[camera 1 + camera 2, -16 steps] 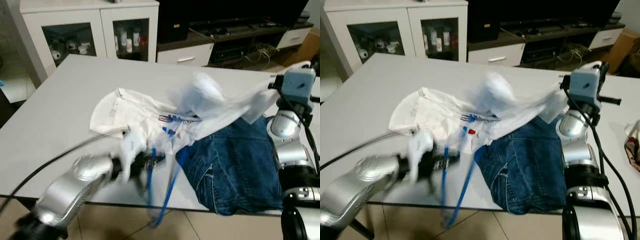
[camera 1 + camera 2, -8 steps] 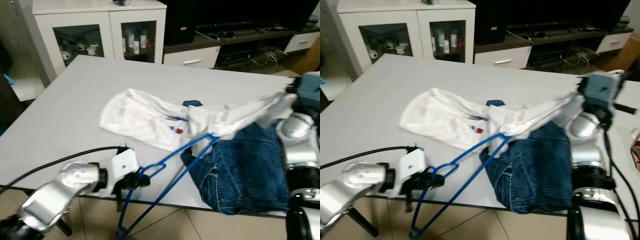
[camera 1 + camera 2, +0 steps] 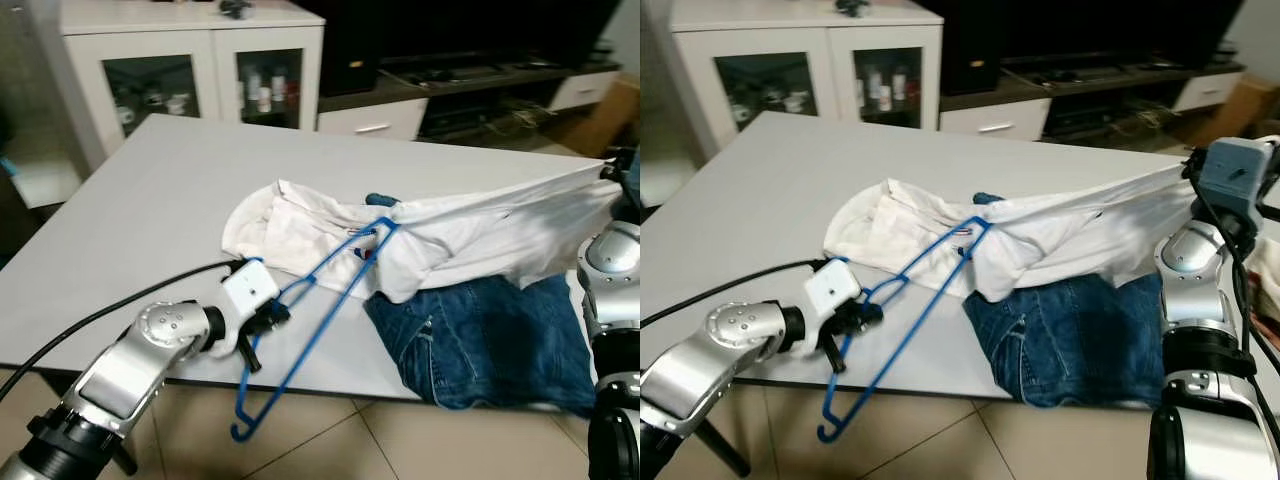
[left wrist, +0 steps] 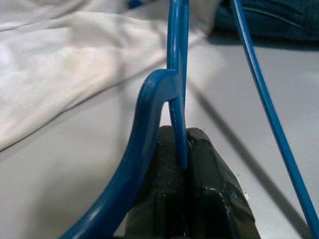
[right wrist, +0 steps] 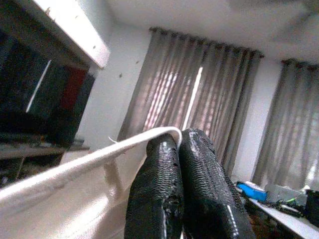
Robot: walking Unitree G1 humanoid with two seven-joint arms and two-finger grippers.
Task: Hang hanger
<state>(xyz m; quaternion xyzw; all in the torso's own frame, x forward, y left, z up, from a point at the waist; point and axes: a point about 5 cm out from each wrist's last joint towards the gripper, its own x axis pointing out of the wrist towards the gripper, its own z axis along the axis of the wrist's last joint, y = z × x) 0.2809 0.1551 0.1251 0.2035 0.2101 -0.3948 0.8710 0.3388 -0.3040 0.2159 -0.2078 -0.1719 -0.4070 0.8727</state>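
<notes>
A blue wire hanger [image 3: 318,290] slants from the table's front edge up onto a white shirt [image 3: 440,235], its far tip on top of the cloth. My left gripper [image 3: 268,318] is shut on the hanger at its neck; in the left wrist view the black fingers [image 4: 172,199] pinch the blue bar [image 4: 178,84]. At the far right, my right gripper [image 5: 182,149] is shut on the shirt's edge [image 5: 75,172] and holds it stretched taut and raised off the table. The shirt's other end lies bunched on the grey table [image 3: 150,210].
Blue jeans [image 3: 490,345] lie on the table under the shirt, near the front right edge. A white glass-door cabinet [image 3: 190,70] and a dark TV stand [image 3: 470,85] stand behind the table. Tiled floor [image 3: 330,445] lies below the front edge.
The right gripper has pulled the shirt tighter and higher to the right. The hanger's tip has gone farther across the shirt, and the left gripper has moved down toward the table.
</notes>
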